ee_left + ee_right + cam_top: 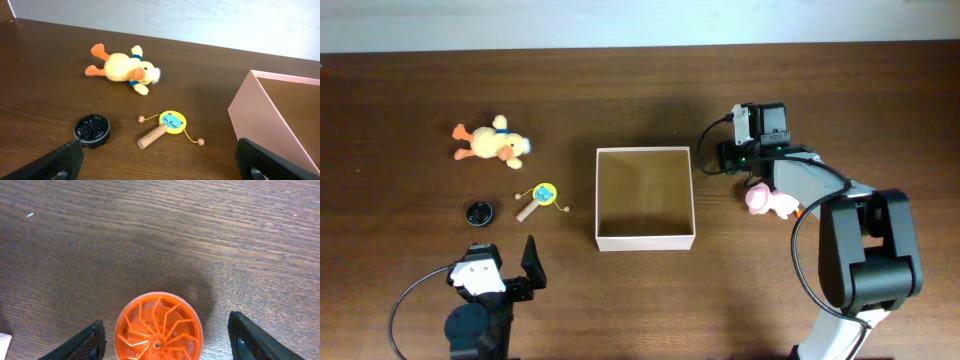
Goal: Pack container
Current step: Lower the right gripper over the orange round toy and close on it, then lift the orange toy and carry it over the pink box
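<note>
Ahead and to the right of the left pincer [160, 167], a square, shallow cardboard container [645, 241] with white outer walls and a tan-brown inside is seen standing flat on the dark wooden bench [620, 90], its opening turned upward. The same container is found just beside the right pincer [165, 325], on the side toward the other arm.

The fingers of the left pincer are spread wide apart and are closed on nothing. The right pincer is pointed down at the bench, also with its fingers apart. An orange spoked plastic wheel [159, 332] is framed between them, lying flat, with one finger just beside its rim and the other farther off. No contact can be made out.

Straight ahead of the left pincer, a small wooden-handled rattle drum [167, 127] with a yellow and blue cat face is laid on the bench. A black round ribbed cap [92, 130] is seen nearer and to the left. Farther ahead, a yellow plush duck [125, 68] with orange feet and a blue collar is laid on its side. Close behind the right pincer, a pink plush toy [767, 201] is partly covered by the arm.
</note>
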Available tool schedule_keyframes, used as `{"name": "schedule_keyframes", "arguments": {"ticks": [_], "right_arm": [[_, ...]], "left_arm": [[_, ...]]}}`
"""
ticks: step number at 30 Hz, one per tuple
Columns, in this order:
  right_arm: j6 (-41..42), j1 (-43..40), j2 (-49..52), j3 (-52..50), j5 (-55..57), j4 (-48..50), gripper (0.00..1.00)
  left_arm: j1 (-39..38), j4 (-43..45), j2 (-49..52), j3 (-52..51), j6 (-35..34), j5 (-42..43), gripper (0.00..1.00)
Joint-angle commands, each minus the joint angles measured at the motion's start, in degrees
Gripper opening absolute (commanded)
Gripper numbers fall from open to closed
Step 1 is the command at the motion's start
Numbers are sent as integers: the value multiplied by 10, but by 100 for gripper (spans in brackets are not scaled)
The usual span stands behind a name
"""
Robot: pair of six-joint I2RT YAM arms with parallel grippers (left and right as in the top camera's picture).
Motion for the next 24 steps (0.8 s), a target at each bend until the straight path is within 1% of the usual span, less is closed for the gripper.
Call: {"name": "schedule_keyframes", "arguments": {"ticks": [1,5,6,9,15,24], "right_arm": [[0,3,6,9,-2,-4,67],[0,3,6,9,-2,-9,67],[0,3,6,9,-2,-10,64],[0,3,6,10,-2,-13,59],[0,3,6,9,-2,-17,53],[0,2,6,12,-2,-17,50]], "left_arm": [[4,0,-3,-2,9,8,99],[4,0,-3,-2,9,8,99],[4,0,-3,-2,9,8,99],[4,0,-3,-2,9,8,99],[4,0,-3,-2,9,8,99],[4,0,-3,-2,9,8,99]]}}
